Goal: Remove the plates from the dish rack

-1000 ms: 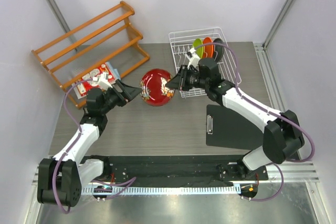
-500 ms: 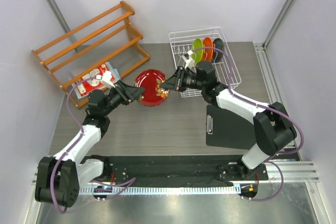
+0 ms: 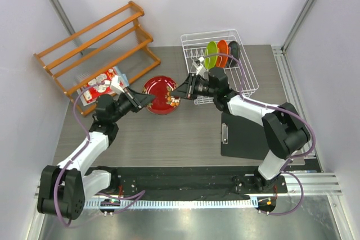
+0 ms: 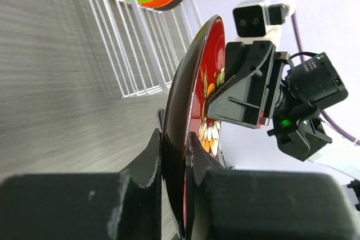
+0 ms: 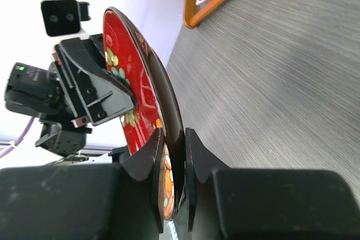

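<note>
The dark red plate (image 3: 161,95) hangs in the air over the middle of the table (image 3: 169,139), nearer its far edge, pinched from both sides at once. The left claw (image 3: 147,100) is clenched on the rim facing the left edge and the right claw (image 3: 179,92) is clenched on the opposite rim. This looks like a handover: the right arm sits beside the dish rack (image 3: 247,80) in the far right corner, and the left arm can reach the free left half of the table. Each wrist view shows the thin rim seated between the fingers with the patterned face turned toward the other claw, so either grip could carry the plate alone. The lime green plate (image 3: 211,54), orange plate (image 3: 223,52) and dark grey plate (image 3: 234,50) stand on edge between the rack's prongs, which keeps their rims open to a pinch. The right claw likely has to release next.
</note>
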Controlling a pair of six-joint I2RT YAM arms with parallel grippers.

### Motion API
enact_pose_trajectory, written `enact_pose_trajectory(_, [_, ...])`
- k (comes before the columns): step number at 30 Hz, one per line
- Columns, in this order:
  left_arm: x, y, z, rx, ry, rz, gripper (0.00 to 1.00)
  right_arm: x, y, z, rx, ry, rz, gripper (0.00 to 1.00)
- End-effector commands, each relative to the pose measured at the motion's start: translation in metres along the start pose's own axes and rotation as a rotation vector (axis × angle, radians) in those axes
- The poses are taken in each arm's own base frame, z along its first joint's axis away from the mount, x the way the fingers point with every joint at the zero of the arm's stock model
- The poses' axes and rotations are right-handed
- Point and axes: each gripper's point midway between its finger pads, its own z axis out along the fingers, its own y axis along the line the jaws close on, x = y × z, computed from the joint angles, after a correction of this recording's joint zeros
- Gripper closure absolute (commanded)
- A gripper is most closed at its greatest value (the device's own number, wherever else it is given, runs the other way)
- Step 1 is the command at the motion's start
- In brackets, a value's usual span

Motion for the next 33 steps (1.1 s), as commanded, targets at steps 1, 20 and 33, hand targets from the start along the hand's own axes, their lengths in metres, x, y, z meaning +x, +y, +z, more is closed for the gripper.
enact_pose_trajectory(1, [-0.008,0.025,-0.002,-0.158,-0.025,0.099,1.00,-0.018,0.032,-0.002,-0.029,-0.035,-0.123,0.86])
enact_pose_trajectory(20, [0.008,0.120,-0.043,-0.581,-0.073,0.110,1.00,-0.119,-0.013,-0.096,0.576,-0.264,-0.422,0.39])
enact_pose_trajectory(33, [0.023,0.168,-0.068,-0.810,-0.056,0.080,0.96,-0.186,-0.114,-0.135,0.906,-0.312,-0.362,0.39])
